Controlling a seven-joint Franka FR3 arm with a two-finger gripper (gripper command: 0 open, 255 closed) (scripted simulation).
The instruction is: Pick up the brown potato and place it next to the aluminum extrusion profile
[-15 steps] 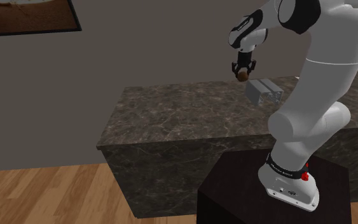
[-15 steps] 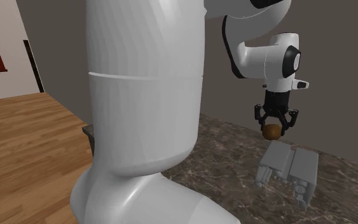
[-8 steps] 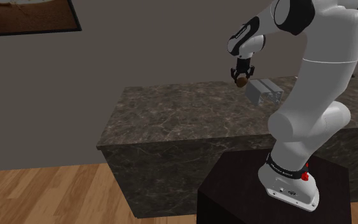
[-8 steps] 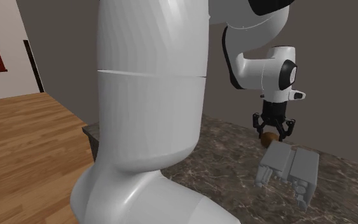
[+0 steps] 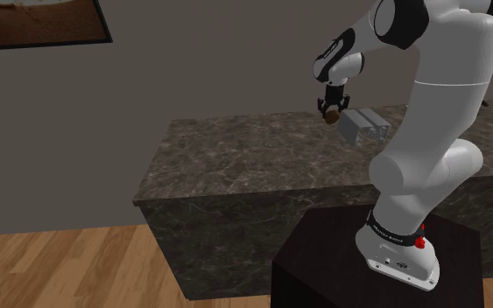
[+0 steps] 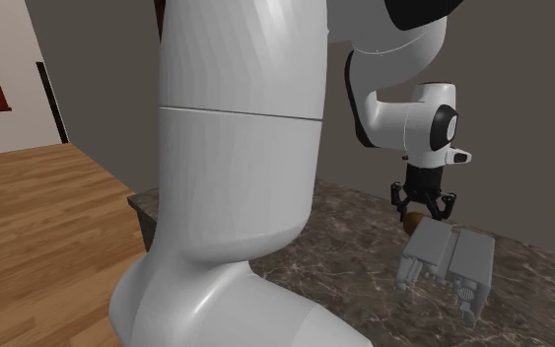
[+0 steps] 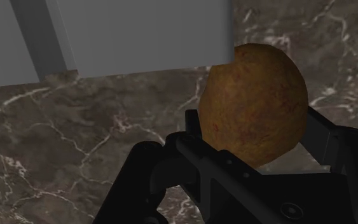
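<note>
The brown potato [image 7: 254, 105] is clasped between the black fingers [image 7: 199, 162] of my gripper [image 7: 255, 137], which is shut on it. In the shoulder view the gripper [image 5: 330, 107] holds the potato [image 5: 330, 115] low over the dark marble counter [image 5: 235, 157], just off the left end of the grey aluminum extrusion profile [image 5: 363, 125]. In the second exterior view the gripper [image 6: 422, 209] and potato [image 6: 413, 222] hang right behind the profile [image 6: 448, 264]. In the wrist view the profile [image 7: 120, 35] lies flat on the marble just beyond the potato.
The counter stands against a grey wall, with wooden floor [image 5: 60, 267] to its left in the shoulder view. The arm's black stand [image 5: 323, 271] sits in front of the counter. A framed picture [image 5: 38, 22] hangs on the wall.
The gripper has carried the potato slightly down, to just over the counter beside the profile's end.
</note>
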